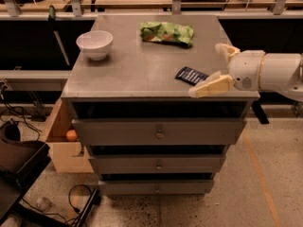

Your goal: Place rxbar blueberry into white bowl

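The rxbar blueberry (191, 75), a small flat dark navy wrapper, lies on the grey cabinet top (132, 65) near its front right edge. The white bowl (94, 44) stands empty at the left back of the top, far from the bar. My gripper (208, 70) comes in from the right, its two cream fingers spread wide apart. One finger (211, 86) points left just in front of the bar at the front edge. The other finger (226, 51) is behind and to the right of the bar. The gripper holds nothing.
A crinkled green bag (166, 33) lies at the back middle of the top. Below are closed drawers (158, 132). A wooden box (61, 145) with an orange ball (71, 135) sits at the lower left. Cables lie on the floor.
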You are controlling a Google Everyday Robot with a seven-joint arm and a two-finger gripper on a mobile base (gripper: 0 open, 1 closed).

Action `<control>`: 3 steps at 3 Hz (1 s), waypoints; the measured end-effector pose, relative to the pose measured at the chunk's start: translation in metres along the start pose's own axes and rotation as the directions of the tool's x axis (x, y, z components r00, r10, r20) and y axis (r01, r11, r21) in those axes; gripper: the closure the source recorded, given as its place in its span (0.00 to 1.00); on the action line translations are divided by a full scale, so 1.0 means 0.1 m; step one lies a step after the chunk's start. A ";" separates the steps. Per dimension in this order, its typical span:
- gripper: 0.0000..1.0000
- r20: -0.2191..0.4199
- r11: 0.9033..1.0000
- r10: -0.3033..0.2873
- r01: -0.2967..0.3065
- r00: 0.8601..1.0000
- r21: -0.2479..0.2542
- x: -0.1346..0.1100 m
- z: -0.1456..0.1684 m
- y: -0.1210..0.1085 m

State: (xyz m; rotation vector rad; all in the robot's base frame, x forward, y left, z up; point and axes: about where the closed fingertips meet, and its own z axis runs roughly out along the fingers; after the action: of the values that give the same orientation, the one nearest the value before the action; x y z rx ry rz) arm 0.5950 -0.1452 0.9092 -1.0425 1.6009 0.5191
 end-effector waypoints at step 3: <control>0.00 0.021 0.997 0.073 -0.074 0.997 0.021 0.21 0.34 -0.47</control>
State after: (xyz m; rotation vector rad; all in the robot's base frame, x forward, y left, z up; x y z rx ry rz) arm 0.6529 -0.1505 0.8879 -0.9623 1.6288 0.5589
